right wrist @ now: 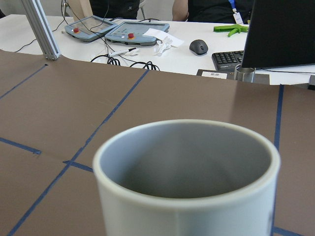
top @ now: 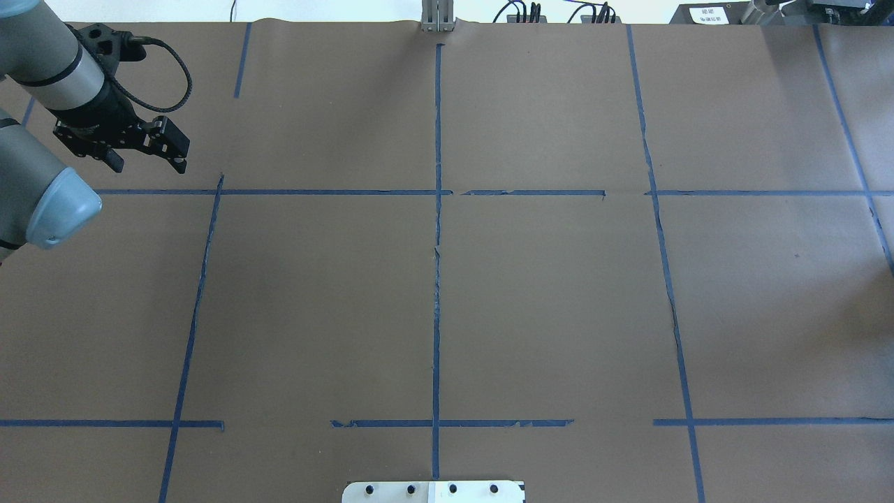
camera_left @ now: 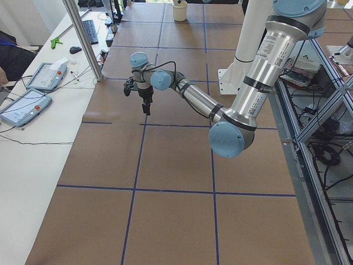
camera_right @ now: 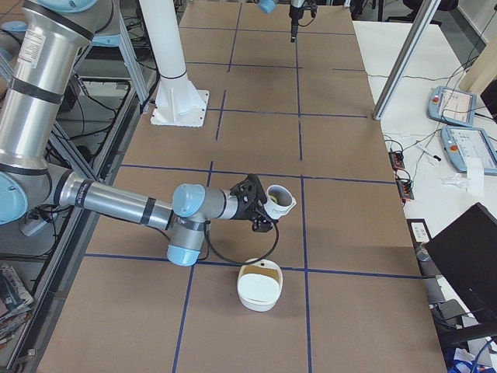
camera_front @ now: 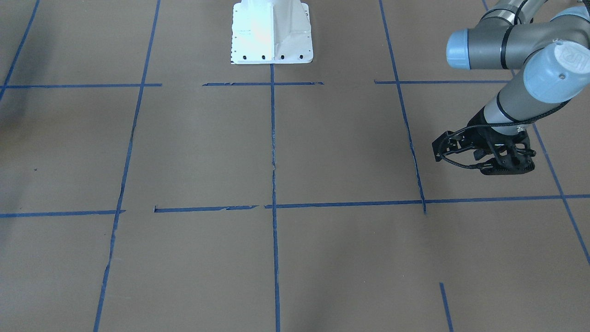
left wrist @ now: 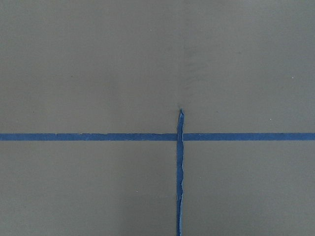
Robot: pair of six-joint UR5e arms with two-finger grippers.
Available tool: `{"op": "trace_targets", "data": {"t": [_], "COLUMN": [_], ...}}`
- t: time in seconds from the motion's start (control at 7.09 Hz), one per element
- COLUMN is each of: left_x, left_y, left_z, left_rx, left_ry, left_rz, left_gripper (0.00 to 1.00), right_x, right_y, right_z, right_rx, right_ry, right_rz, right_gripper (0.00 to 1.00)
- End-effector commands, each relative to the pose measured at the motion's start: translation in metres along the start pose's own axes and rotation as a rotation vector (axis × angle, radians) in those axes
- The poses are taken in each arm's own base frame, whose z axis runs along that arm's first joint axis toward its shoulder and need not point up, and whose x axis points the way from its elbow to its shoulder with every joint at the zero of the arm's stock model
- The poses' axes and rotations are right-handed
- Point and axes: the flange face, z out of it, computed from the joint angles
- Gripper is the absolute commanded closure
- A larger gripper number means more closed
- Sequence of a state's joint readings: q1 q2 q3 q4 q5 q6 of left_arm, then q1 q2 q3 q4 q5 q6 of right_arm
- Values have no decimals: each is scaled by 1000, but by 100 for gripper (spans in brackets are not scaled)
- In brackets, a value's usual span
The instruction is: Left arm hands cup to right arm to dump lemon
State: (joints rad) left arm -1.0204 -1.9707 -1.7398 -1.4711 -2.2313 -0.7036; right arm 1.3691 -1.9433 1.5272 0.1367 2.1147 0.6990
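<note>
Right claw (camera_right: 264, 211) holding the cup (camera_right: 281, 200), near a white bowl (camera_right: 256, 299); left claw (top: 147, 162) released

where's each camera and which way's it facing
Front: across table, facing base; left hand at right.
Overhead: from behind, looking down; left hand at left.
Left side: table end; left arm near.
Right side: other end; right arm, cup near.
Left wrist: straight down on tape; no body.
Right wrist: across cup's mouth toward desk; no body.
First two share the left hand.
</note>
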Motion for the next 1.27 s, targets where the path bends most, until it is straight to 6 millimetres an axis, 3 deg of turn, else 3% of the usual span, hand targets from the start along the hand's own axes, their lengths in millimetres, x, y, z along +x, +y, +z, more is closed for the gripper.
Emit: {"op": "trace_targets", "data": {"t": [0.0,0.14,0.28,1.13], "left_x": [3,4,5,8], "left_y": [2,2,5,10], "left_z": [-2,-2,-6,-13], "left_rx": [3,4,8,16], "left_ry": [3,4,8,16], "left_rz": [4,5,9,16], "left_gripper": [0,0,0,0], "right_x": [36,44,44,37], "right_y": [51,66,67,50], "right_z": [-20,-25,-27,-37], "right_rx": [51,60,74,223], "right_ry": [-39,-53,-75,-271], "right_rz": [181,301,419,1000], "right_gripper": [88,88,87,87]}}
